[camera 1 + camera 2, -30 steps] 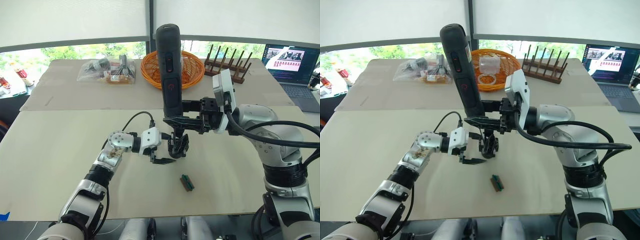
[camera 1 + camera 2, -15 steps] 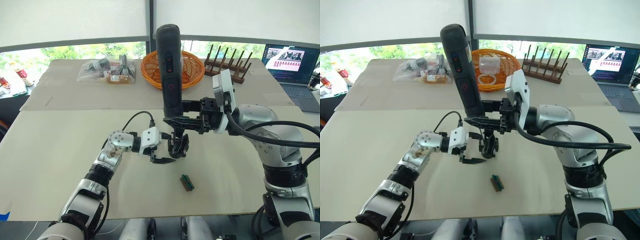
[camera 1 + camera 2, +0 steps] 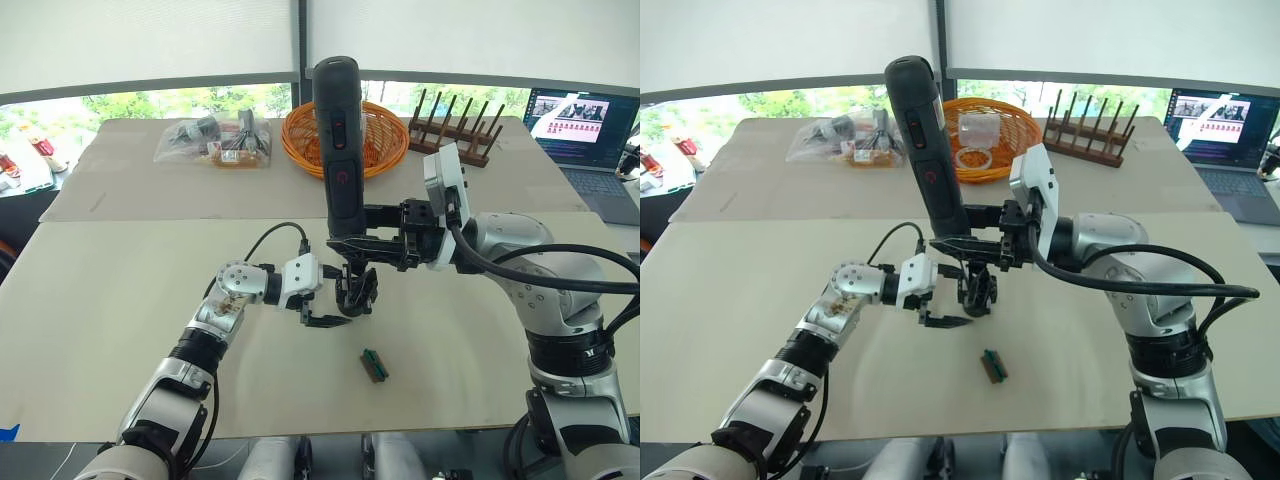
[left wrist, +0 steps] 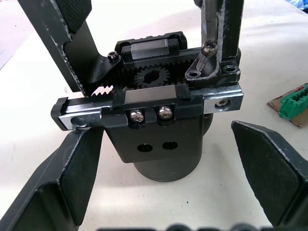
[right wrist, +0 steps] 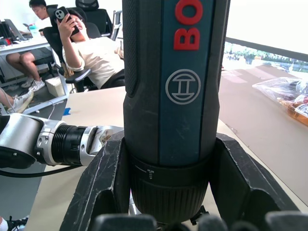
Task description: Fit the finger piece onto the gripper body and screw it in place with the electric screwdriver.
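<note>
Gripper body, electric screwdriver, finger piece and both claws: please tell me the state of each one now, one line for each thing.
Gripper body: upright on the table, between the left claw's fingers, not clamped.
Finger piece: seated on the gripper body's rail.
Electric screwdriver: nearly upright, bit down at the finger piece's screw.
Left claw: open, fingers either side of the body's round base.
Right claw: shut on the screwdriver.
Green-and-brown block: lying loose on the table.

Electric screwdriver (image 5: 173, 96) bears red letters "BO"; circular logo beneath.

Orange basket (image 3: 378, 148), wooden rack (image 3: 452, 128), laptop (image 3: 582, 133), green-and-brown block (image 3: 375, 365).
</note>
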`<action>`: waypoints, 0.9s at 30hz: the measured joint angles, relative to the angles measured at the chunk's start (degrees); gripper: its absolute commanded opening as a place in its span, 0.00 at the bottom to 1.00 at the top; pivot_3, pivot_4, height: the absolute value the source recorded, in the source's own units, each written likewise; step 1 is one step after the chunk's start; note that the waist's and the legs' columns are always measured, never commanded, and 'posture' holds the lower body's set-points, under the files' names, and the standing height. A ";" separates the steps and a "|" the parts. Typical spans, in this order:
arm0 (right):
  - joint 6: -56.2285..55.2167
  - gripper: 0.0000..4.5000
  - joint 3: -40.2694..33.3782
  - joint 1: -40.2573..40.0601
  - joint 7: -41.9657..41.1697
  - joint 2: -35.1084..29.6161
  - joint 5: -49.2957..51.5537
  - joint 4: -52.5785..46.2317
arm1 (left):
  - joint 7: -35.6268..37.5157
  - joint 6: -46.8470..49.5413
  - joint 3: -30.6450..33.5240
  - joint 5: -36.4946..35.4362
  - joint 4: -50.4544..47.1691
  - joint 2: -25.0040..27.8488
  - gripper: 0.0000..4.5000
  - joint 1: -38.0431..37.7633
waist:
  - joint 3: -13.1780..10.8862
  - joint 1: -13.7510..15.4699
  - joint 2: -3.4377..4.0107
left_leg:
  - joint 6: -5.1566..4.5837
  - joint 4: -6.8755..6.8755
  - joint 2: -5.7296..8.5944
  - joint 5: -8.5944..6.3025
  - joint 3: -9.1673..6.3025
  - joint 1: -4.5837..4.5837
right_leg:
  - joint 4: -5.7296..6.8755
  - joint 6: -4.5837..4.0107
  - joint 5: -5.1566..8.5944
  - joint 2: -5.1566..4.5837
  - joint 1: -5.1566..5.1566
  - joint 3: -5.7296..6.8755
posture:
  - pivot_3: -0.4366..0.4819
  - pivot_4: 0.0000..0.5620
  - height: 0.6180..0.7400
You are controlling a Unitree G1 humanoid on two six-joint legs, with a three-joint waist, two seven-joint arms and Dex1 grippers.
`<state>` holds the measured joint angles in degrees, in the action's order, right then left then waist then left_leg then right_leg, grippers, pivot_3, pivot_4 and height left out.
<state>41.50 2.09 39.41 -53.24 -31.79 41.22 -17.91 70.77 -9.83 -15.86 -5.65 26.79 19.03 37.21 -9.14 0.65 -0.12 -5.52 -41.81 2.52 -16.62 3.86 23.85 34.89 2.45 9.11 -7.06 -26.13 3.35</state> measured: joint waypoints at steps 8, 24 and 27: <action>-0.05 0.42 0.00 0.01 -0.22 0.20 -0.58 0.02 | -0.01 0.00 0.00 0.03 0.02 -0.02 1.00 0.01 | 0.00 -0.01 0.00 | 0.00 0.00 0.00 0.00 0.00 0.00 | 0.00 0.00 0.00 0.00 0.00 0.00 | 0.48 0.27 1.00; -0.07 0.42 0.00 0.07 -0.99 0.73 -1.39 0.04 | -0.02 0.00 0.00 0.07 0.26 -0.03 1.00 0.25 | 0.00 0.00 0.00 | 0.00 0.00 0.01 0.00 0.00 0.00 | 0.01 0.00 0.00 0.00 0.00 0.00 | 0.48 0.27 1.00; -0.20 0.42 0.00 0.08 -1.37 0.73 -1.68 0.07 | -0.02 0.00 0.00 0.07 0.27 -0.03 1.00 0.25 | 0.00 0.01 0.00 | 0.00 0.00 0.01 0.00 0.00 0.00 | 0.00 0.00 0.00 0.00 0.00 0.00 | 0.48 0.27 1.00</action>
<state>41.30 2.09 39.49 -54.60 -31.06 39.54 -17.84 70.75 -9.84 -15.86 -5.58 27.05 19.00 37.46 -9.14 0.66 -0.12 -5.52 -41.82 2.53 -16.62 3.86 23.85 34.90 2.45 9.11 -7.06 -26.13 3.35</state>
